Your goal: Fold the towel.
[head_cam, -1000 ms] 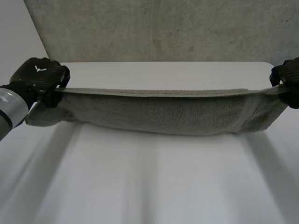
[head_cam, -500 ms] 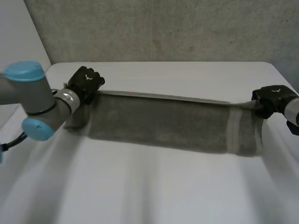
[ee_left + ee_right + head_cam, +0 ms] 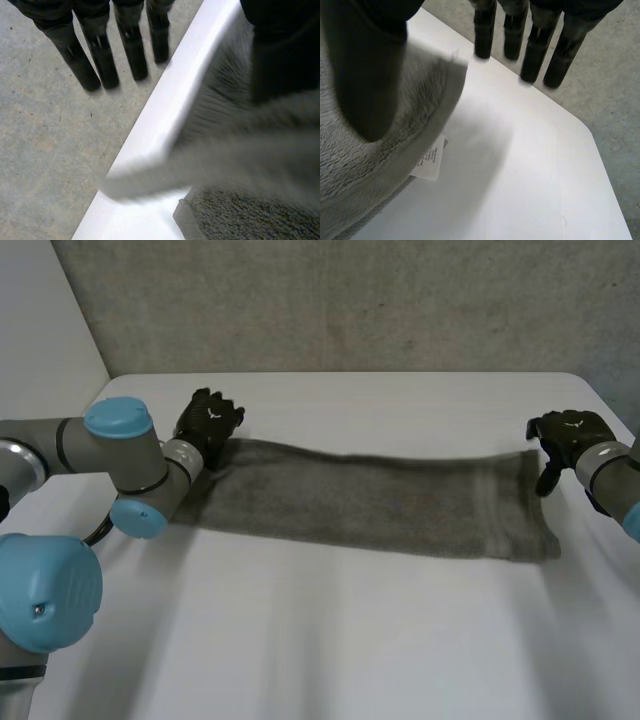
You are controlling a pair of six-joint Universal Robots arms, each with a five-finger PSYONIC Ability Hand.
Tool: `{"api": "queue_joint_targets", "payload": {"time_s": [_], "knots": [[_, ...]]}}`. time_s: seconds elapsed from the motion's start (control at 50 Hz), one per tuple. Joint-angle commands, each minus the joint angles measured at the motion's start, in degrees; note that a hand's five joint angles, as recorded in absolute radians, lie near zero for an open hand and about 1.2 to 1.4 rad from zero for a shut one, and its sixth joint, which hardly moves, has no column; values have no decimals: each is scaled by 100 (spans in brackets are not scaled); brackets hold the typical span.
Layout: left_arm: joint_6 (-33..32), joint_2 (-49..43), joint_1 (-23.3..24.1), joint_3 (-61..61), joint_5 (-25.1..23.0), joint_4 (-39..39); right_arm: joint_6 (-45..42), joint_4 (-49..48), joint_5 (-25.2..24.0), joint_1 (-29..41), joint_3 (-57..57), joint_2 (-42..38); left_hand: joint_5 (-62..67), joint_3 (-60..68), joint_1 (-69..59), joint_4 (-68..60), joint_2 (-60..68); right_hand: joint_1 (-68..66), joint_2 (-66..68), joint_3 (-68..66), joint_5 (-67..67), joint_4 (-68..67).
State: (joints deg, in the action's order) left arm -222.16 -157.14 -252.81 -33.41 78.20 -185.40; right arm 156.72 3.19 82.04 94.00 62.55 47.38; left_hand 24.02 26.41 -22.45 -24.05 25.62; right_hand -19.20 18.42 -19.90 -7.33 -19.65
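At both ends, the left hand [image 3: 210, 425] and the right hand [image 3: 565, 435] have straight fingers and grip nothing by the far corners of the towel [image 3: 380, 505], a long flat strip lying across the desk [image 3: 350, 640], so one fold looks done and next an end needs grabbing.

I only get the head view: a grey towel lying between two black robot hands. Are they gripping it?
Observer: In its wrist view the right robot hand has straight fingers clear of the towel; just its thumb is over the towel's edge.
Visitor: And the left one?
Observer: The left robot hand also has straight fingers, reaching past the edge of the table above the grey floor.
Visitor: Anything else I miss?
Observer: A small white label sticks out beneath the towel's corner by the right thumb.
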Motion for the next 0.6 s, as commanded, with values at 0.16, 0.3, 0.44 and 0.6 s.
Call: {"api": "queue_joint_targets", "payload": {"time_s": [0.16, 0.3, 0.44, 0.6], "knots": [[646, 614, 135, 89, 11, 522, -1, -134, 49, 57, 494, 1132, -2364, -1603, 1207, 1366, -1524, 920, -842, 990, 733, 965], [1288, 1054, 92, -60, -419, 759, -10, -328, -47, 57, 1215, 2125, -2364, -1603, 1207, 1366, -1524, 920, -842, 990, 733, 965], [1289, 1107, 30, -87, -508, 812, -19, -451, -337, 13, 1830, 2749, -2364, -1603, 1207, 1366, -1524, 920, -842, 990, 733, 965], [1298, 1133, -137, -297, -508, 1023, -115, -460, -601, -31, 2498, 3198, -2314, -1553, 1157, 1316, -1474, 920, -842, 990, 733, 965]]}}
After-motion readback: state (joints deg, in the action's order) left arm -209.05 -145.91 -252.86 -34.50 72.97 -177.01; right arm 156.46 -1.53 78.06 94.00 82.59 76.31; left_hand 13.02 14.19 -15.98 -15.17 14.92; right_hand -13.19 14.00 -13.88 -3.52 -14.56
